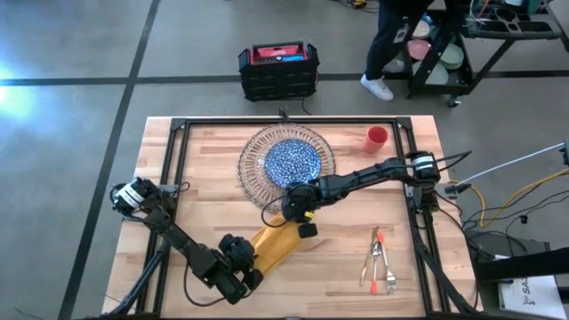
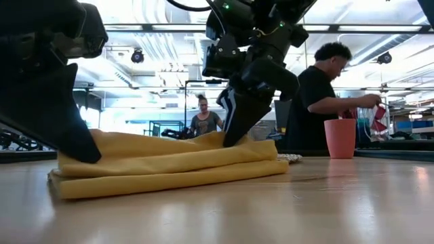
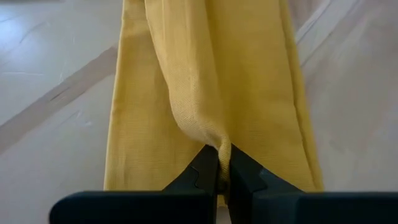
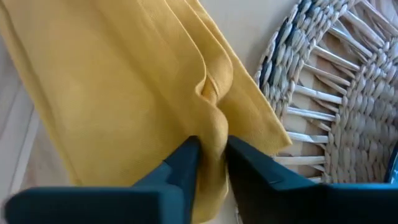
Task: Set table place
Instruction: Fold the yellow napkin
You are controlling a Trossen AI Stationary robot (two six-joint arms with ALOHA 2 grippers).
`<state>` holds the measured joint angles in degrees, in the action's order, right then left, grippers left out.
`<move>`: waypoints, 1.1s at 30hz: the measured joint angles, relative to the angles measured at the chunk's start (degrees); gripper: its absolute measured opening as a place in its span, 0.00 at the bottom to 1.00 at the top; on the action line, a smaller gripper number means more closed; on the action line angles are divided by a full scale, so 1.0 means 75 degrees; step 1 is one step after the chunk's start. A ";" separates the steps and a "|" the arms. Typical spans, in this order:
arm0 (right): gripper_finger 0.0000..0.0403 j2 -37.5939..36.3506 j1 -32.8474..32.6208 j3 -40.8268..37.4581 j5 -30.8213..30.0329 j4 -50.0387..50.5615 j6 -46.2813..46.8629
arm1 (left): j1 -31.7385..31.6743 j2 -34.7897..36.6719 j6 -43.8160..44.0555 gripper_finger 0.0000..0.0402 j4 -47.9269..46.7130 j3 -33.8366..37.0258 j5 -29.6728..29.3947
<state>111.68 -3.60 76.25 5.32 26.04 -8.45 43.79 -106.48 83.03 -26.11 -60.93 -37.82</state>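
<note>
A folded yellow napkin (image 1: pixel 276 244) lies on the table (image 1: pixel 347 276), slanting from near left to far right, just near of the woven wicker charger (image 1: pixel 253 164) that carries the blue-patterned plate (image 1: pixel 292 160). My left gripper (image 1: pixel 253 265) is shut on the napkin's near end. My right gripper (image 1: pixel 298 218) is shut on its far end, beside the charger's rim (image 4: pixel 323 106). The red cup (image 1: pixel 377 138) stands at the far right. The orange-handled cutlery (image 1: pixel 380 260) lies at the near right. My left gripper pinches a raised fold of cloth (image 3: pixel 214 140) at the napkin's near end between its two fingers, which slant down from above. The rest of the napkin lies on the table. My right gripper pinches a raised fold (image 4: pixel 214 127) at the napkin's far end, near the edge by the charger, between its two fingers, from above. The napkin lies slack on the table between the two holds.
A black and red case (image 1: pixel 277 67) stands on the floor beyond the far edge. A person (image 1: pixel 396 40) stands by a cart at the far right. Bare wood lies between the napkin and the cutlery.
</note>
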 joint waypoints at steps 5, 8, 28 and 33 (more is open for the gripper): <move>0.35 0.0000 -0.0006 0.0000 -0.0354 0.0029 0.0232 | -0.0003 0.0020 0.0003 0.00 0.0000 0.0000 -0.0006; 0.45 -0.0021 -0.0006 0.0000 -0.0709 0.0023 0.0249 | -0.0006 0.0047 0.0003 0.00 -0.0057 0.0000 -0.0016; 0.46 -0.0115 -0.0769 0.0000 -0.1520 0.0530 0.0951 | -0.0003 0.0058 0.0455 0.00 -0.0472 -0.0006 0.0178; 0.43 -0.0366 -0.1020 0.0064 -0.2182 0.0683 0.0739 | -0.0019 0.0058 0.0457 0.00 -0.0474 -0.0006 0.0175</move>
<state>108.93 -11.24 76.72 -11.04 31.17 -2.91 43.65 -106.04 86.46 -29.66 -60.97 -36.51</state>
